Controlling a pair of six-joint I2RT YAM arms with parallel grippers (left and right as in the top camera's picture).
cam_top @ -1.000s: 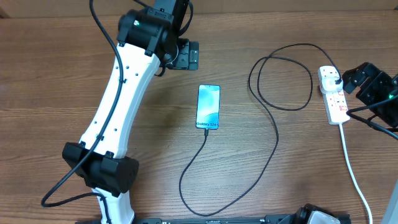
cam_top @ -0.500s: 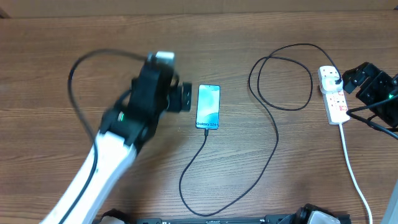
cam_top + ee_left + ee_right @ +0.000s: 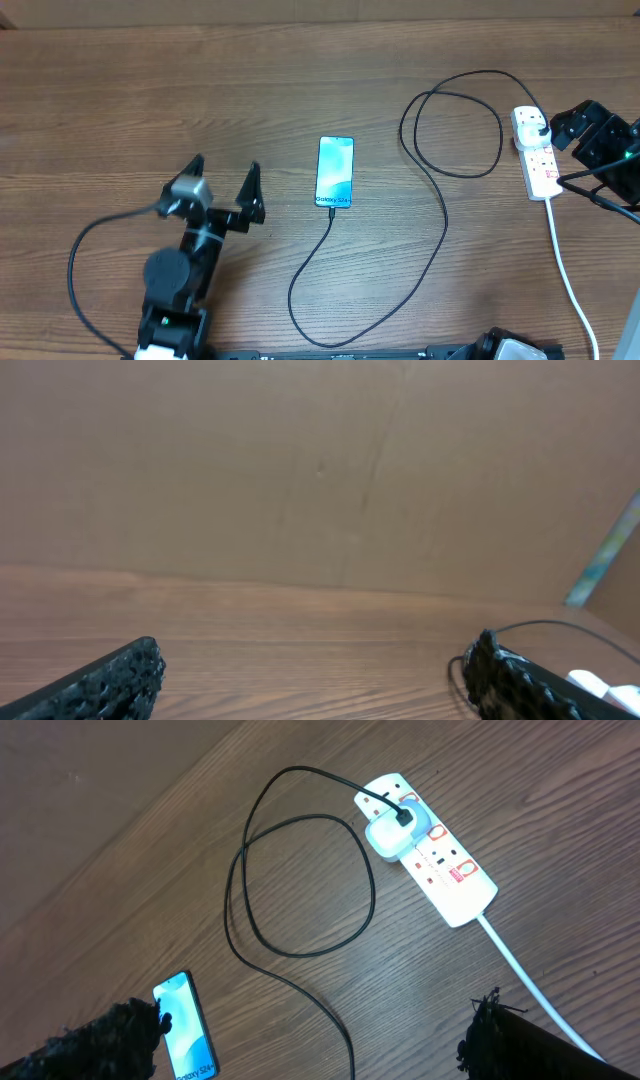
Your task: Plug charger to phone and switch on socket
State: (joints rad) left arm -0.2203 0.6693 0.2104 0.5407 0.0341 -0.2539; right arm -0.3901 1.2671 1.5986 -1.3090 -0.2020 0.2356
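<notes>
The counter (image 3: pixel 110 110) is dark brown wood, its grain running from the left edge to the right edge; along its far edge stands a plain tan board (image 3: pixel 200 470), flat and matt like cardboard, with a thin slanting crease down its middle; by the far right corner a narrow pale blue-green strip (image 3: pixel 606 555) leans beside the board, too cropped to identify.

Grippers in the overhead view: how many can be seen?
2. The left gripper is left of the phone; the right gripper is at the right edge, beside the socket. None seems hidden.
</notes>
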